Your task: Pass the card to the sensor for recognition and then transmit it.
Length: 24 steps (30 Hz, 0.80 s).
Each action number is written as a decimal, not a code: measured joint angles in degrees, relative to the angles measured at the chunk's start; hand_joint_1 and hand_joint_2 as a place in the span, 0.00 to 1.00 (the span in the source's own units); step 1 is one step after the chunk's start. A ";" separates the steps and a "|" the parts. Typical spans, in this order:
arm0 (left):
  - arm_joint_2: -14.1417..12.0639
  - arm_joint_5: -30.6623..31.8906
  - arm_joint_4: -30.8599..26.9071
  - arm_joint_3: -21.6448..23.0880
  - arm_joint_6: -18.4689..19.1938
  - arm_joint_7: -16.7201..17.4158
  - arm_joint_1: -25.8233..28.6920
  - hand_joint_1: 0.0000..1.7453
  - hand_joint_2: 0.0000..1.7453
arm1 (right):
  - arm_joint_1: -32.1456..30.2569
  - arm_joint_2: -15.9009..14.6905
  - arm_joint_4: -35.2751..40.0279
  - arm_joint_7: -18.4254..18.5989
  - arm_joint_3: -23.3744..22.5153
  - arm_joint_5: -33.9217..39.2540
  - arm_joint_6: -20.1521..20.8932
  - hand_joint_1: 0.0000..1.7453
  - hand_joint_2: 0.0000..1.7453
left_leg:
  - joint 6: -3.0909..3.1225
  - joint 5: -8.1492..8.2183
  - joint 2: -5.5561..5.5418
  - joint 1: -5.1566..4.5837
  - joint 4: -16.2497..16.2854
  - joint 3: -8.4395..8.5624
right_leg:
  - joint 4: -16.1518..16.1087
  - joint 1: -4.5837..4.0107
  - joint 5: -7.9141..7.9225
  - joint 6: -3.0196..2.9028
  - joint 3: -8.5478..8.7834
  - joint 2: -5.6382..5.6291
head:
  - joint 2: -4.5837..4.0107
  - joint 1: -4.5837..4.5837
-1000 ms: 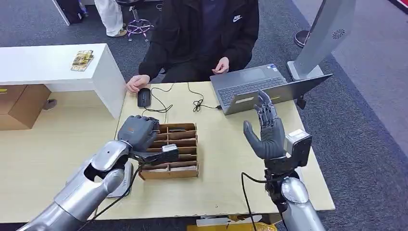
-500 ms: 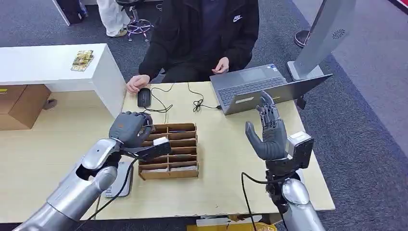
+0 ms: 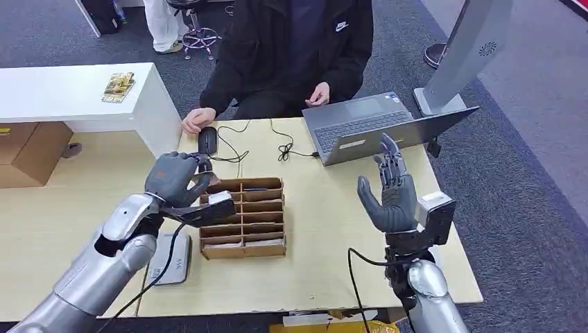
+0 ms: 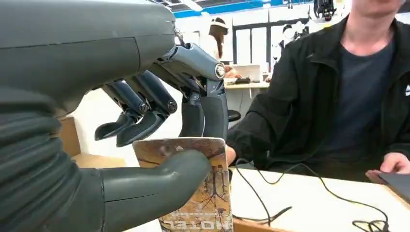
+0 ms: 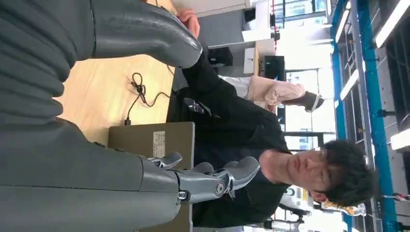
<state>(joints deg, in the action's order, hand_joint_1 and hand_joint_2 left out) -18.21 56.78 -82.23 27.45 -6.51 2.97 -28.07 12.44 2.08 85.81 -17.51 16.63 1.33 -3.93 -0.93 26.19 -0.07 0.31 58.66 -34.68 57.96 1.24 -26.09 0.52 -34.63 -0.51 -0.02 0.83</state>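
My left hand (image 3: pixel 177 182) pinches a card (image 3: pixel 220 198) between thumb and fingers, just left of the wooden card rack (image 3: pixel 244 217). In the left wrist view the card (image 4: pixel 200 193) is brown with a tree picture and upside-down lettering, the thumb (image 4: pixel 154 184) pressed across it. A grey flat sensor pad (image 3: pixel 171 259) with a cable lies on the table below my left forearm. My right hand (image 3: pixel 390 191) stands upright with fingers apart, palm facing left, holding nothing, in front of the laptop (image 3: pixel 374 126).
A person in a black jacket (image 3: pixel 291 48) sits across the table, one hand beside a mouse (image 3: pixel 207 140), the other near the laptop. Cables (image 3: pixel 283 146) trail over the table. A white counter (image 3: pixel 83 94) stands at the left.
My left hand has moved left and slightly away from me, carrying the card off the rack's left edge. My right hand has stayed nearly still.
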 joint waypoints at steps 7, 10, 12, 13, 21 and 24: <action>-0.68 1.60 -3.58 -0.04 -1.22 -0.13 0.05 1.00 1.00 | -0.16 0.00 0.00 -0.44 0.00 0.31 -0.55 0.00 1.00 | 0.00 0.00 0.00 0.00 0.00 0.01 | 0.00 0.00 0.00 0.00 0.00 0.00 | 0.00 0.00; -0.83 2.53 -4.32 -0.04 -2.23 -0.13 0.04 1.00 1.00 | -0.28 0.00 0.00 -0.57 0.00 0.54 -0.72 0.00 1.00 | 0.00 0.00 0.00 0.00 0.00 0.01 | 0.00 0.00 0.00 0.00 0.01 0.00 | 0.00 -0.02; -0.85 3.13 -4.65 -0.04 -2.82 0.02 0.01 1.00 1.00 | -0.32 0.00 0.00 -0.55 0.00 0.59 -0.90 0.00 1.00 | 0.00 0.00 0.00 0.00 0.00 0.01 | 0.00 0.00 0.00 0.00 0.00 0.00 | 0.00 -0.02; -0.87 3.37 -4.79 -0.04 -2.95 0.07 0.01 1.00 1.00 | -0.37 0.00 0.00 -0.55 0.00 0.59 -0.90 0.00 1.00 | 0.00 0.00 0.00 0.00 0.00 0.01 | 0.00 0.00 0.00 0.00 0.00 0.00 | 0.00 0.00; -0.72 10.62 -2.38 -0.11 -4.49 4.39 -3.12 1.00 1.00 | -0.58 0.00 0.50 0.44 0.02 0.61 -1.01 0.00 1.00 | 0.00 0.00 0.00 0.00 0.00 0.01 | 0.00 0.00 0.01 -0.02 -0.02 0.00 | 0.00 0.00; -0.59 12.22 -1.18 -0.11 -6.67 4.70 -3.87 1.00 1.00 | -0.58 0.00 0.61 0.28 0.02 0.68 -0.94 0.00 1.00 | 0.00 0.00 0.01 0.00 0.00 0.02 | 0.00 0.00 0.02 -0.02 -0.02 0.00 | 0.00 0.00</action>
<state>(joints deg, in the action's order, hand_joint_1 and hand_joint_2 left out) -18.80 69.01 -83.40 27.34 -13.18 7.67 -31.94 11.86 2.08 86.42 -17.22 16.66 2.01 -4.87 -0.93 26.18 -0.05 0.31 58.67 -34.66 57.96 1.25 -26.08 0.50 -34.65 -0.52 -0.02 0.83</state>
